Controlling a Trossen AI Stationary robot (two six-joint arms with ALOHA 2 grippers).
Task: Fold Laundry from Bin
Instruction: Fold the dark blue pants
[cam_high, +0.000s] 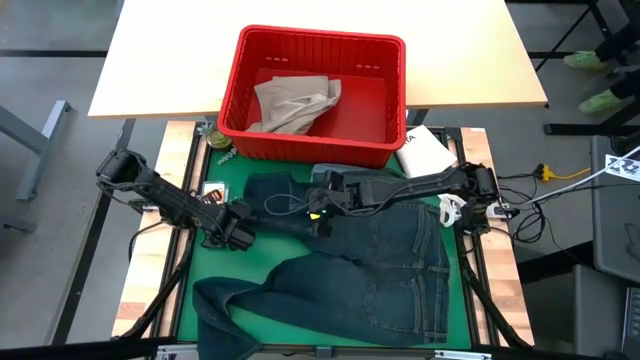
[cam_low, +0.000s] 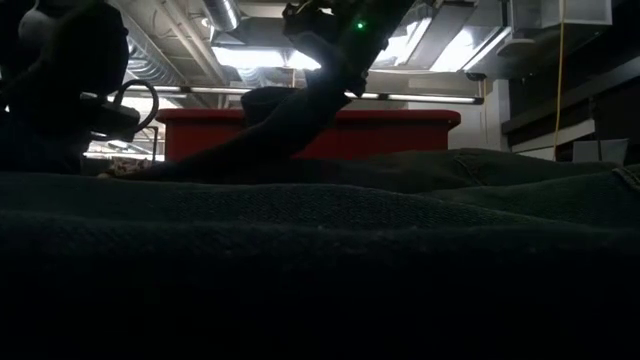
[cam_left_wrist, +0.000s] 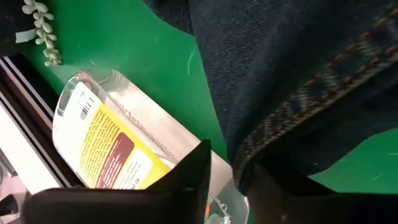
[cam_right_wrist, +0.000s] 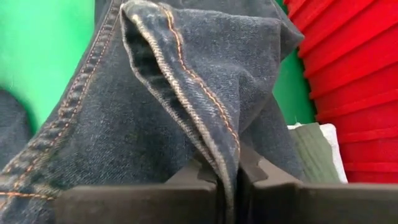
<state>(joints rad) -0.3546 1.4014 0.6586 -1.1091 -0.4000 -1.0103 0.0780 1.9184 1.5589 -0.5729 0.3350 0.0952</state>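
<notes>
From above, the jeans (cam_high: 385, 270) sprawl over the green mat (cam_high: 200, 268) just in front of the red bin (cam_high: 313, 95), which holds tan khaki trousers (cam_high: 293, 103); the right gripper (cam_high: 322, 200) and left gripper (cam_high: 238, 228) meet the denim's near-bin edge. At table height, dark cloth fills the foreground, one arm dropping before the bin (which arm I cannot tell). Past the left wrist, a hem lies between fingers standing apart, so that hold looks loosened, beside a clear yellow-labelled packet (cam_left_wrist: 112, 146). Past the right wrist, the jaws are clenched on a stitched fold of denim. Lifting on that one pinch, I judge, could let the cloth slip free or the fold skew, and the loosened fingers could catch the packet. One of the jeans' lower legs runs off frame.
</notes>
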